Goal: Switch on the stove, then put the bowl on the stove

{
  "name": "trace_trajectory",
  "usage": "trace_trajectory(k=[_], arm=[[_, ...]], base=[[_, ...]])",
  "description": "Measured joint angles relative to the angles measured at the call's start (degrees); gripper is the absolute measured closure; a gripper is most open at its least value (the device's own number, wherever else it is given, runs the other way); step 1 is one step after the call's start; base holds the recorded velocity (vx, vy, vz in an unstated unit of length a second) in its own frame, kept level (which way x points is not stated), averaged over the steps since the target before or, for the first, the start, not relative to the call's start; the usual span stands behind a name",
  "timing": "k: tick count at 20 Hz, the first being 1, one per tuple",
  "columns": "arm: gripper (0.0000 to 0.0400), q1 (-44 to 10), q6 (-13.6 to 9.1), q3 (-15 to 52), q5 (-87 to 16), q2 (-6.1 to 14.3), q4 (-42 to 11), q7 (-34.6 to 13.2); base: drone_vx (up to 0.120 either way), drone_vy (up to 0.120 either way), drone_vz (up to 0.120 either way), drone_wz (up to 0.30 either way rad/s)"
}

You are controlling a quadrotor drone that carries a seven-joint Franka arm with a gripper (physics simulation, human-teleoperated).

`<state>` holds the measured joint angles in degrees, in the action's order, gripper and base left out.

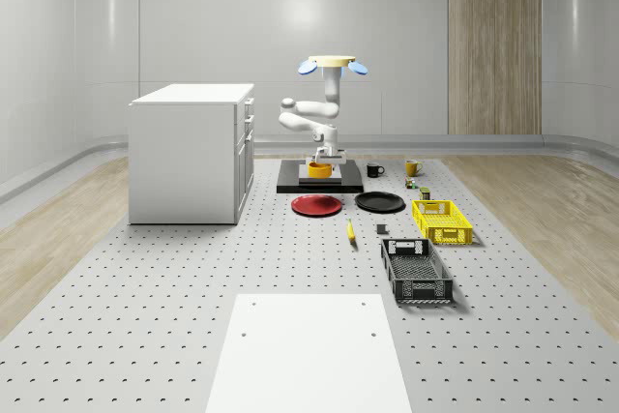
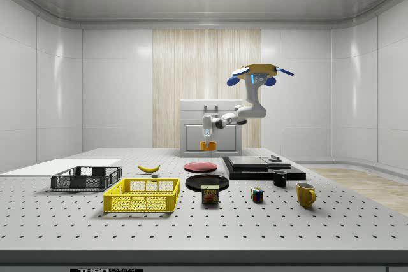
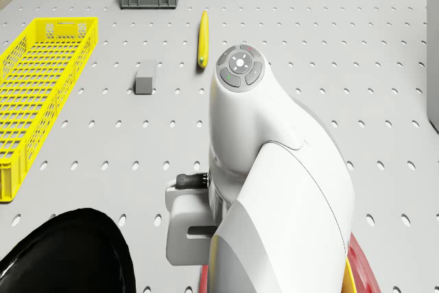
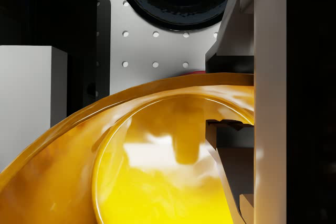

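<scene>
The bowl [image 4: 157, 150] is a glossy orange-yellow, paler and brighter inside than on its outer wall. The stove [image 1: 350, 181] is black. Two plates lie on the table: one red [image 1: 316, 205], one shiny black [image 1: 379, 202]. The nearer crate [image 1: 417, 272] is dark grey mesh, the other crate [image 1: 442, 221] bright yellow mesh, and the banana [image 3: 203, 38] yellow too (a little duller than the crate). One mug [image 2: 305, 193] is mustard yellow, the other mug [image 2: 279, 178] black. The drone [image 2: 257, 72] has a tan-yellow top with blue rotors, the arm [image 3: 274, 190] is white, and the table [image 1: 145, 336] is pale grey, dotted all over with small dark holes.
</scene>
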<state>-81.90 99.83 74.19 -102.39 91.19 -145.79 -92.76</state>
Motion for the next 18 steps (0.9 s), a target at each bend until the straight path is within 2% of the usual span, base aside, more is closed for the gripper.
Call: trace_trajectory(k=[18], arm=[[0.0295,0.0,0.1,0.0,0.0,0.1,0.0,0.0]], base=[[-0.120,-0.007,0.000,0.000]])
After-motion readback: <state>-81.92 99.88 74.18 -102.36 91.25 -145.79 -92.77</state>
